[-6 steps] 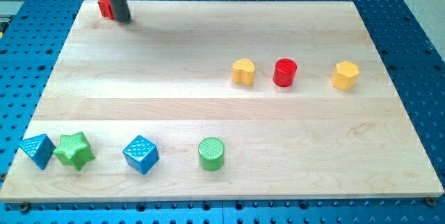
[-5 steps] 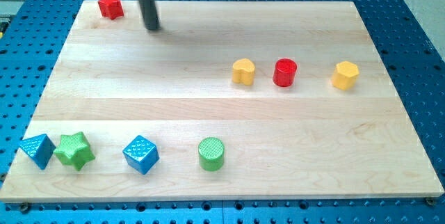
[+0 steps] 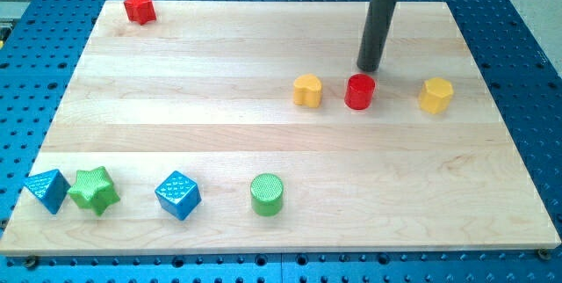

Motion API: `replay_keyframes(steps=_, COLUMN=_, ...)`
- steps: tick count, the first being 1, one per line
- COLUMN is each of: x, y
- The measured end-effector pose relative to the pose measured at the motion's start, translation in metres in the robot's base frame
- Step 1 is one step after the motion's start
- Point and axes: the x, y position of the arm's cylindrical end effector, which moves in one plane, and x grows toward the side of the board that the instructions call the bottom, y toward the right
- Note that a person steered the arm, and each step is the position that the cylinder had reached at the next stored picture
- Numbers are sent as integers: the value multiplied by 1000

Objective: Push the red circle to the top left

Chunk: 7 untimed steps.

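On the pale wooden desk point(image 3: 176, 98), the red circle, a short red cylinder block point(image 3: 359, 91), sits right of centre between a yellow heart-shaped block point(image 3: 307, 90) and a yellow hexagonal block point(image 3: 435, 95). My tip point(image 3: 369, 68) (the dark rod's end) stands just above it in the view, very near; contact is unclear. No pincer shows, so I cannot tell its spread.

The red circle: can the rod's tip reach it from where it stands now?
Probably yes. My tip stands just above the red circle in the view, with nothing between them. The yellow heart sits apart on its left, on the push path.
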Motion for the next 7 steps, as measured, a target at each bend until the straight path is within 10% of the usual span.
replay_keyframes(steps=4, x=63, y=111)
replay_keyframes(steps=7, x=81, y=58)
